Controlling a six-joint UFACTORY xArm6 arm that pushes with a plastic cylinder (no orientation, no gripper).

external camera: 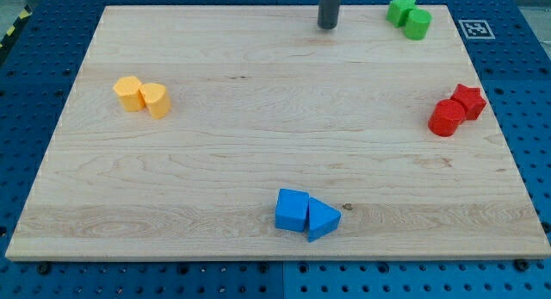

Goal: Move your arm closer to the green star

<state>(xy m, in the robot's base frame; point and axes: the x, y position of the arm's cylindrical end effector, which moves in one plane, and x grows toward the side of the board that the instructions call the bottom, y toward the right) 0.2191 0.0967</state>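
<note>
The green star (399, 8) lies at the view's top right of the wooden board, touching a green cylinder-like block (418, 24) just to its lower right. My tip (327, 26) is the lower end of the dark rod at the view's top centre. It stands to the left of the green star, about a block's few widths away, touching no block.
A red star (469, 101) and red cylinder (447, 118) sit at the view's right edge. An orange pair (143, 96) lies at the left. A blue cube (292, 209) and blue triangle (322, 219) lie at the bottom centre. The board (258, 152) rests on a blue pegboard.
</note>
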